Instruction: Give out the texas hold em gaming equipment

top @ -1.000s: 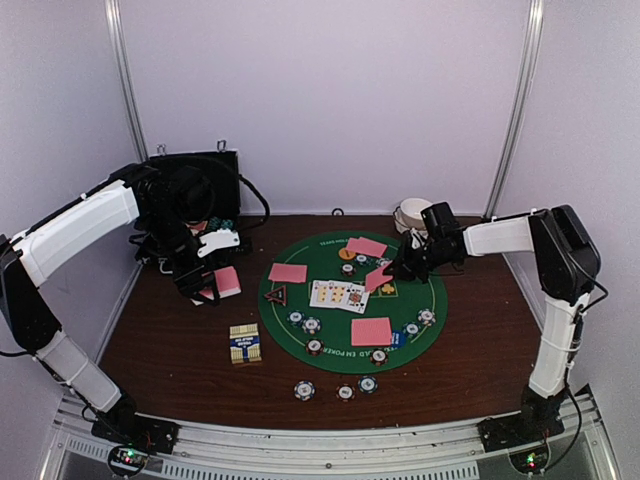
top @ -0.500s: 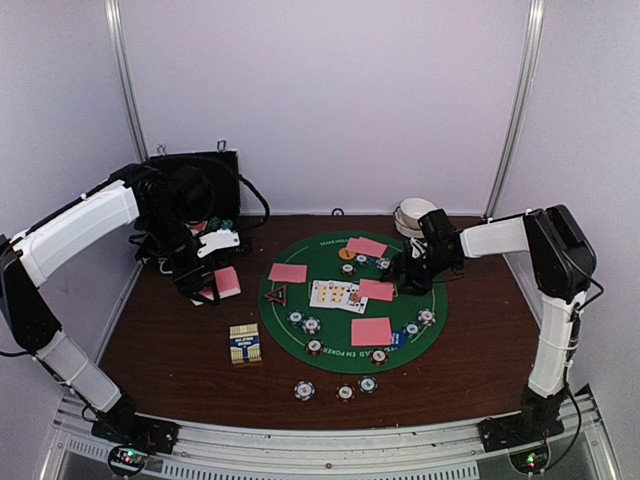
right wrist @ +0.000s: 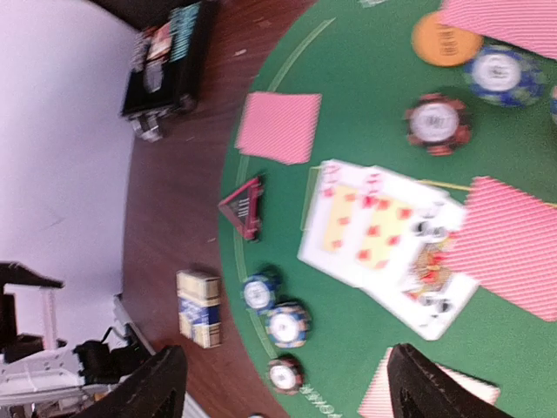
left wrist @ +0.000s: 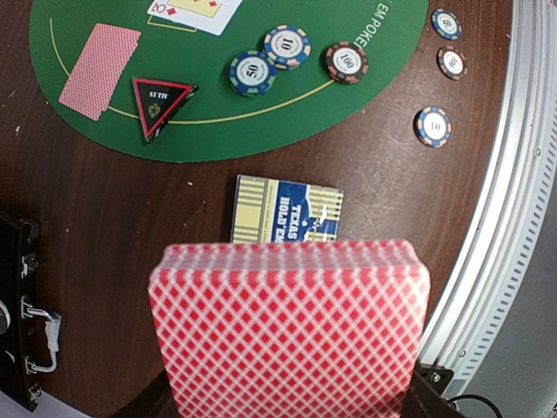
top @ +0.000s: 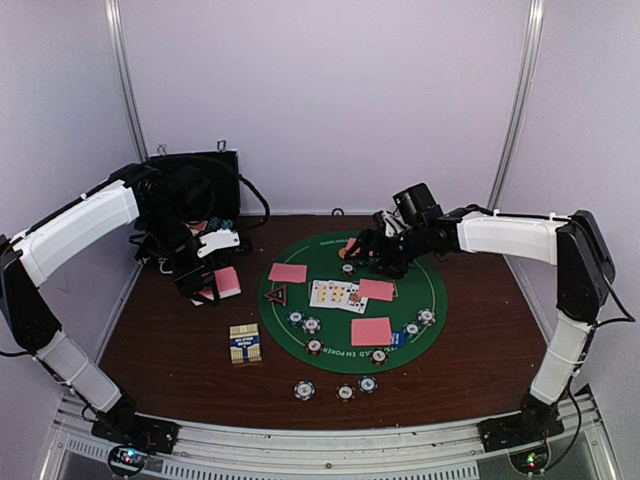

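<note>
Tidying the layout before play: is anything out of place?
Three chips lie off the mat on bare wood near the front edge. A face-down card seems to overlap the end of the face-up cards.

The deck of pink-backed cards (left wrist: 290, 326), held above the table in the left gripper, hides the near edge of the card box (left wrist: 287, 209) from the left wrist camera (its printed title is cut short). The right wrist view is blurred: the face-up cards (right wrist: 383, 248) cannot be read, and one face-down card (right wrist: 513, 248) runs off the right edge.

Card box (top: 245, 344) near green mat (top: 425, 288)
</note>
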{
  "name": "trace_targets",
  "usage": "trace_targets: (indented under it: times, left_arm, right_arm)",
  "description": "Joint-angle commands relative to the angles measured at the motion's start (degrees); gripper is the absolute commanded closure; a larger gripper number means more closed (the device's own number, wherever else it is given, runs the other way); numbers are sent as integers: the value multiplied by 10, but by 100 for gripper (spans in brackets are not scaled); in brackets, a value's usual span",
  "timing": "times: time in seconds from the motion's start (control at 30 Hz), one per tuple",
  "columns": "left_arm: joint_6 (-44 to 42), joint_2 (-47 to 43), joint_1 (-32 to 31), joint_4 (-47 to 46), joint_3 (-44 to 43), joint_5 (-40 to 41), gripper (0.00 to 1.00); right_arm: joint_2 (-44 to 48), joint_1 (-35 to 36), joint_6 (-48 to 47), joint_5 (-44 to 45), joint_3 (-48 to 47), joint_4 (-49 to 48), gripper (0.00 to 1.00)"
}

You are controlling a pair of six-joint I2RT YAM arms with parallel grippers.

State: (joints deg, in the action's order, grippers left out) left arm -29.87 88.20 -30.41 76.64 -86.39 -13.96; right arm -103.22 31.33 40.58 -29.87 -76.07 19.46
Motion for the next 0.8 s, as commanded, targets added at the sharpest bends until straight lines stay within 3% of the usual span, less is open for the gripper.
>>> trace_targets:
  times: [0.0, 0.27, 0.77]
  left_arm:
    - [-3, 4, 3, 1, -16, -9, 100]
    - [-2, 4, 3, 0, -17, -6, 100]
    - [0, 5, 3, 0, -20, -16, 100]
  right_arm:
    - [8, 76, 101, -67, -28, -99, 15]
    - [-44, 165, 260, -117, -33, -315, 8]
    - [-156, 237, 301, -132, -150, -348, 14]
